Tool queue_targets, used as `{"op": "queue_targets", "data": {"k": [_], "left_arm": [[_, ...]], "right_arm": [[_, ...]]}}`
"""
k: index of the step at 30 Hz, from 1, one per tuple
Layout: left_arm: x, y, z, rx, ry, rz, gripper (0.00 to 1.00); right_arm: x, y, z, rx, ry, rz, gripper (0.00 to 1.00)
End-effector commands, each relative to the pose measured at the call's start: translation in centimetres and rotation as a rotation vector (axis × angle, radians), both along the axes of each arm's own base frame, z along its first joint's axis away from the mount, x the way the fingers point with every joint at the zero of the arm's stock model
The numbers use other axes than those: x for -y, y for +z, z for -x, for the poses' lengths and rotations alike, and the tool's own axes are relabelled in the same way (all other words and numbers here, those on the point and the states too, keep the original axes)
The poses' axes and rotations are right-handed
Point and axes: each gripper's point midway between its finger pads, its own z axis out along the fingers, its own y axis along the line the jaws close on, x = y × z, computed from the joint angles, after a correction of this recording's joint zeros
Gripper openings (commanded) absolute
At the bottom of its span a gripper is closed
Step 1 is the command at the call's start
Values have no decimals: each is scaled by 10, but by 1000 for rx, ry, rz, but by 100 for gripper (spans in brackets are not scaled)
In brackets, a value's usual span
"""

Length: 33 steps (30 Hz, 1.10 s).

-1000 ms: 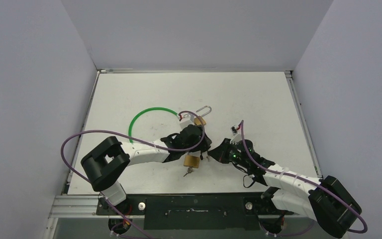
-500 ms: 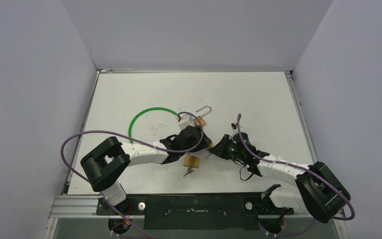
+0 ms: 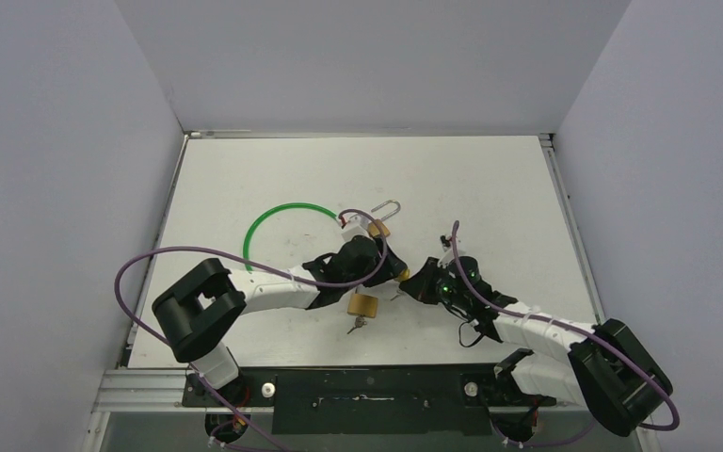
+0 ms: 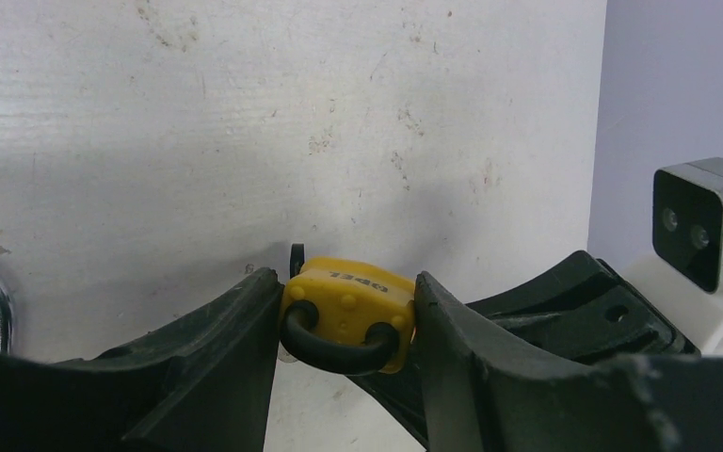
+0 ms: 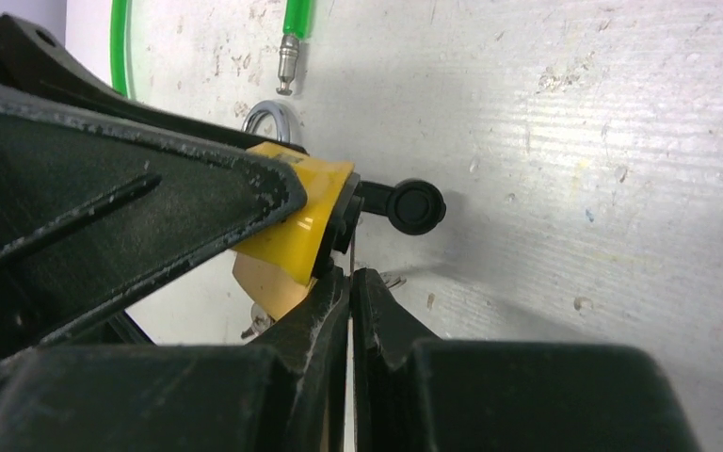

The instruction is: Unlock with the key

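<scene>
The rigid yellow padlock is clamped across its body by the left claw. The key is best pinched at its head; the right claw is closed on it.

Left jaws clamped, right jaws pinched shut

Overhead; both wrists close on padlock
</scene>
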Motion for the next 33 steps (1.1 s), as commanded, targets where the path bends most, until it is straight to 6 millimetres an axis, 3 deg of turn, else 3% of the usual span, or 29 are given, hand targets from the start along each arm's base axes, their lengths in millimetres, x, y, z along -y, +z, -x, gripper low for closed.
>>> {"op": "queue_targets", "data": {"k": [1,9,14,18,30,33], "left_arm": [[3,24,-9,39,-40,-52,0],[-13,-20,5,-43,-144,-404,0],[-11,-34,-4,-28,-127,-528,0],[-4,-42,-16,-22,-135,-604,0],[10,-71,-51,-61,-126,-621,33],[14,-76,-53,-66,-141,-599,34]], "right_arm": [[-2,35,-4,138,26,-74,0],[38,20,13,53,-88,31,0],[64,14,16,15,-181,122,0],[71,9,18,-9,-203,143,0],[74,1,19,-34,-214,149,0],[74,1,19,-34,-215,151,0]]}}
